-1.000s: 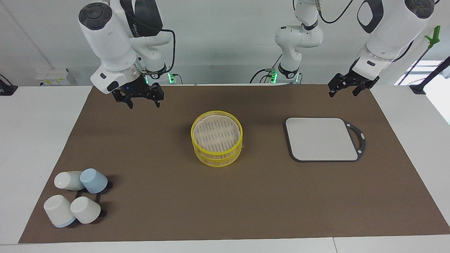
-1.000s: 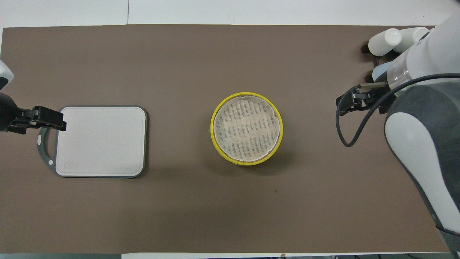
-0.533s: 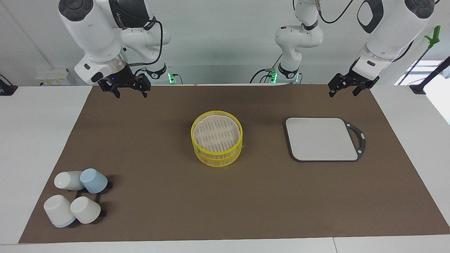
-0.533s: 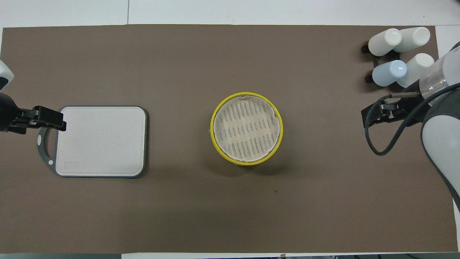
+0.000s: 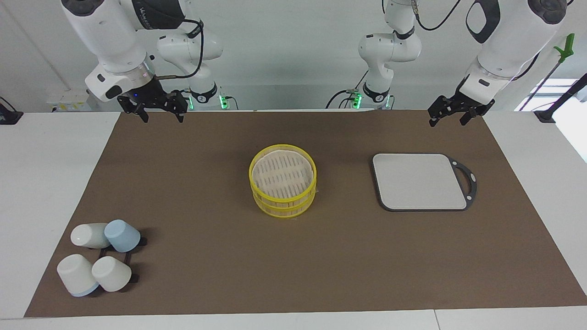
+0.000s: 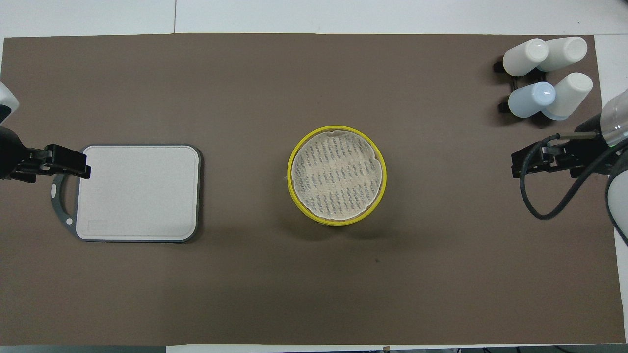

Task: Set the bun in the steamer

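Observation:
The steamer (image 5: 283, 187) stands in the middle of the brown mat, a round yellow-rimmed basket (image 6: 337, 175) with its pale woven lid on top. The bun is hidden or out of view. My right gripper (image 5: 163, 118) hangs open and holds nothing, over the mat's edge by the robots at the right arm's end; in the overhead view the right gripper (image 6: 520, 166) sits beside the cups. At the left arm's end, my left gripper (image 5: 447, 120) waits open and holds nothing over the mat's edge, and in the overhead view the left gripper (image 6: 81, 169) is above the board's handle.
A grey square board (image 5: 419, 181) with a dark handle lies toward the left arm's end (image 6: 137, 192). Several white and pale blue cups (image 5: 98, 259) lie on a dark rack at the right arm's end, farther from the robots (image 6: 544, 73).
My right arm has drawn back from the mat toward its own base and end of the table, gripper still open. The left arm, steamer and board have not moved.

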Robot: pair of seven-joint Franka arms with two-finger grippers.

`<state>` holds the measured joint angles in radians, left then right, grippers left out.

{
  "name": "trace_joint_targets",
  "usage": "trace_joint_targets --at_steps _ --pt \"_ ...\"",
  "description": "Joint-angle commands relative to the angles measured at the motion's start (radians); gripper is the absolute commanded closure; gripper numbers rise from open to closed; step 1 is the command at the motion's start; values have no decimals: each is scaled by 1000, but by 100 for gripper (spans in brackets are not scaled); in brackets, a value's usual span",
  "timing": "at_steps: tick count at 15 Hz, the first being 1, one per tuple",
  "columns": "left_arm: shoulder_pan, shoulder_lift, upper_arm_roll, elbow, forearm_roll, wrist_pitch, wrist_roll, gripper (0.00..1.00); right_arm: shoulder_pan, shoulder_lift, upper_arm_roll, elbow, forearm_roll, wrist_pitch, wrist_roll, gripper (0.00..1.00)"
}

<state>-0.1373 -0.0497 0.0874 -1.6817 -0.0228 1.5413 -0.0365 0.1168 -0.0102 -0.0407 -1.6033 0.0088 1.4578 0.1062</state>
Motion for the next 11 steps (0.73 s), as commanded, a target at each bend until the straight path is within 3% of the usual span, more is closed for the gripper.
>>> trace_joint_targets --at_steps 1,11 --pt "15 -4 -8 4 -14 -6 10 0 -2 -19 -4 -30 -7 35 -22 0" --pt "15 -4 -8 7 -14 -4 10 0 0 -19 -4 -33 -7 59 -25 0"
